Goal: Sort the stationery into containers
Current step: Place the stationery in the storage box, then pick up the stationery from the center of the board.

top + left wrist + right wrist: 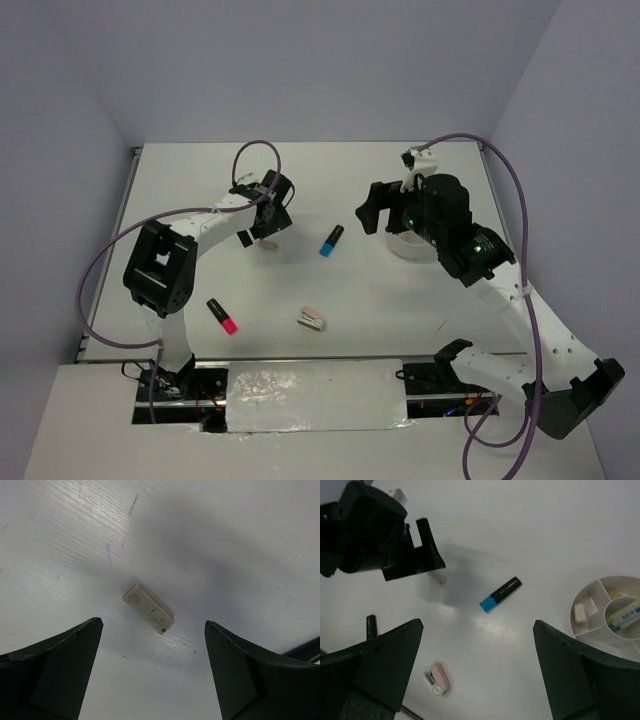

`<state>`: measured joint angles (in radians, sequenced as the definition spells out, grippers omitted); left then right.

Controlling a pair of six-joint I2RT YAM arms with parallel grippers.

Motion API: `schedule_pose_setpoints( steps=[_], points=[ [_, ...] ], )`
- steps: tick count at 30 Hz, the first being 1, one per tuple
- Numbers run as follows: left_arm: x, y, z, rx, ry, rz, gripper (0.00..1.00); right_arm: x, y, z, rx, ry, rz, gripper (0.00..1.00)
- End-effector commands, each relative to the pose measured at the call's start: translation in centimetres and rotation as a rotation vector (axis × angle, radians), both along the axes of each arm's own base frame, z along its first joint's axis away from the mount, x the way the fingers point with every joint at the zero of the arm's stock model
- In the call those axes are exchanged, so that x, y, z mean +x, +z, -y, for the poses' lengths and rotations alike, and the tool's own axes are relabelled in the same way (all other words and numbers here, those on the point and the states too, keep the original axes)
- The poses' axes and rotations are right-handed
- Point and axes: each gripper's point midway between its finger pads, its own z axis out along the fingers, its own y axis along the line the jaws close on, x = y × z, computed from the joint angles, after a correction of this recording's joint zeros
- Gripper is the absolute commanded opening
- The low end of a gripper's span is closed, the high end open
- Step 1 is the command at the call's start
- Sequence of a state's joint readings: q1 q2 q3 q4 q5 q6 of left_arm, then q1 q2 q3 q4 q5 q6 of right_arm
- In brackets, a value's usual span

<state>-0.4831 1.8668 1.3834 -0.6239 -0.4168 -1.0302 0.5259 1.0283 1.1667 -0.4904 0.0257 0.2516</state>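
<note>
From above, the left fingers (266, 226) point down at the tabletop (300, 180) left of centre, spread wide and empty, with a small whitish eraser (267, 243) just beneath them. The right fingers (372, 212), just as wide and holding nothing, hang beside the white tub (405, 248), which the arm largely hides. The blue-ended marker (331, 241) lies between the arms. The pink-ended highlighter (222, 316) and a small pink-and-white piece (311, 320) lie nearer the bases. In the left wrist view, the eraser (148, 608) lies slantwise on the tabletop between the open fingers (60, 670), touching neither. In the right wrist view, the marker (501, 595) lies between the parted fingers (580, 670), well below them. The tub (574, 602) sits at the right edge with pale pieces in its compartments.
</note>
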Motion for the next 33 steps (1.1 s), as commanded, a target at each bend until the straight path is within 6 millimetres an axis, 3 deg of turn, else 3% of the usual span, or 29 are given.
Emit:
schedule_pose_setpoints(
  steps=[1,12,26,30,33],
  points=[
    [1.2,1.1,-0.8,0.015,0.179,0.056,0.96,-0.5,-0.1,0.0,0.003,0.026,0.041,0.99],
    [0.0,-0.9,-1.9,0.047,0.307,0.016,0.85,-0.4,-1.3,-1.5,0.023,0.077,0.0,0.99],
    [-0.6,-4.9,-1.3,0.031,0.311,-0.046,0.75,-0.9,-1.2,-1.5,0.037,0.097,0.017,0.99],
    [-0.7,-5.7,-1.2,0.033,0.318,-0.062,0.63,-1.1,-1.4,-1.5,0.037,0.103,0.02,0.99],
    [-1.1,-6.1,-1.3,0.027,0.317,-0.064,0.36,-1.1,-1.5,-1.2,0.027,0.091,0.021,0.99]
  ],
)
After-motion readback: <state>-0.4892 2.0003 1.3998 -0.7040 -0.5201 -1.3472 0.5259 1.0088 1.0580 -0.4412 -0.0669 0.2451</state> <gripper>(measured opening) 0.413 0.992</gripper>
